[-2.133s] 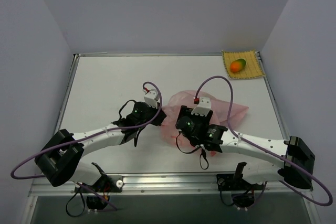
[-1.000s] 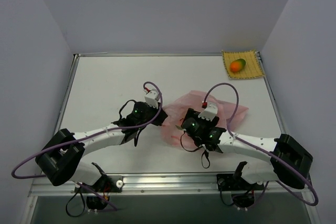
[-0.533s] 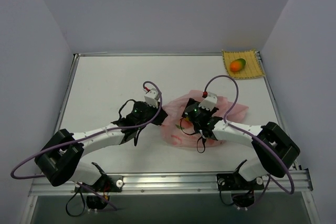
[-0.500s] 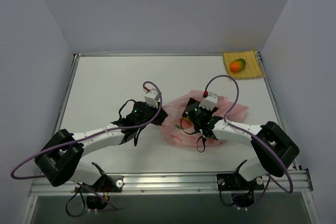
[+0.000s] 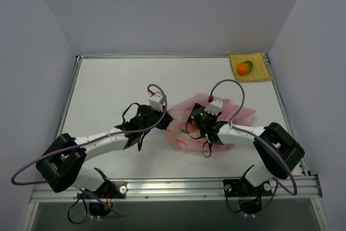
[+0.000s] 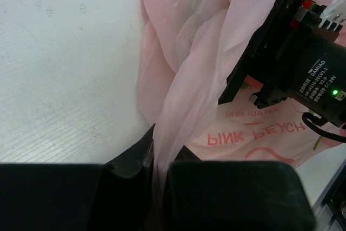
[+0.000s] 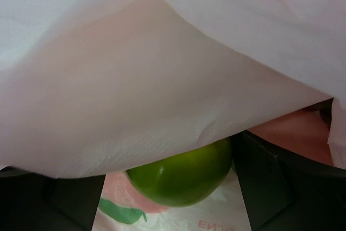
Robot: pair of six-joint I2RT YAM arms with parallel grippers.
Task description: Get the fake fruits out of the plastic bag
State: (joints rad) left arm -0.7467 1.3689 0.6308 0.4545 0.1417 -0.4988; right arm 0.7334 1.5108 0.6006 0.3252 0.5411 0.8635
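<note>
Plastic bag (image 5: 243,113): thin, translucent pink film, crumpled and resting on the white bench (image 5: 108,90) with its left edge held up by the left gripper. It carries red-pink peach prints, a green leaf and the words PINK PEACH, which read mirrored through the film in the left wrist view (image 6: 184,79).
Bag's shape: gathered into a long, twisted fold at its left edge, with loose wrinkled sheets spreading to the right.
Left gripper (image 6: 159,144): at the bag's left edge, with its jaws closed tight on the twisted fold, so the film is pinched between the two black fingers.
Right gripper (image 5: 189,128): pushed into the middle of the bag under a draped sheet of film (image 7: 162,52). Its jaws stand wide apart and clamp nothing.
Green fruit (image 7: 184,171): inside the bag, round, glossy and bright green, with its top hidden by the overhanging film. It sits between the right gripper's fingers, close against the right one and with a gap to the left one.
Under the green fruit: the bag's lower layer, showing a peach print and a green leaf.
Mango (image 5: 244,67): outside the bag, well beyond its far right corner. It is small and glossy, orange shading to green.
Yellow woven mat (image 5: 259,71): square, lying under the mango, well apart from the bag.
Other fruits in the bag: cannot tell, because the film and the right arm cover the inside.
</note>
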